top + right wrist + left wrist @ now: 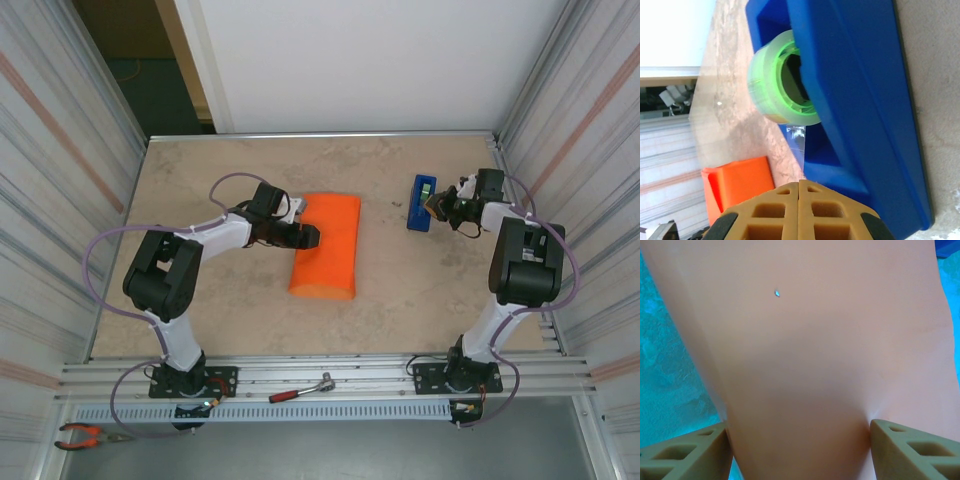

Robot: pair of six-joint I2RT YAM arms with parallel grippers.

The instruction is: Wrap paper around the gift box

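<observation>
Seen from above, the paper lies in the middle of the table as a rounded, folded-over bundle. The left gripper is at its left edge, and the right gripper is well apart from it, just beside the blue tape dispenser. The left wrist view adds that the spread fingers are at the orange sheet, not grasping it. In the right wrist view the right gripper is clenched on a strip of clear tape running from the green roll.
</observation>
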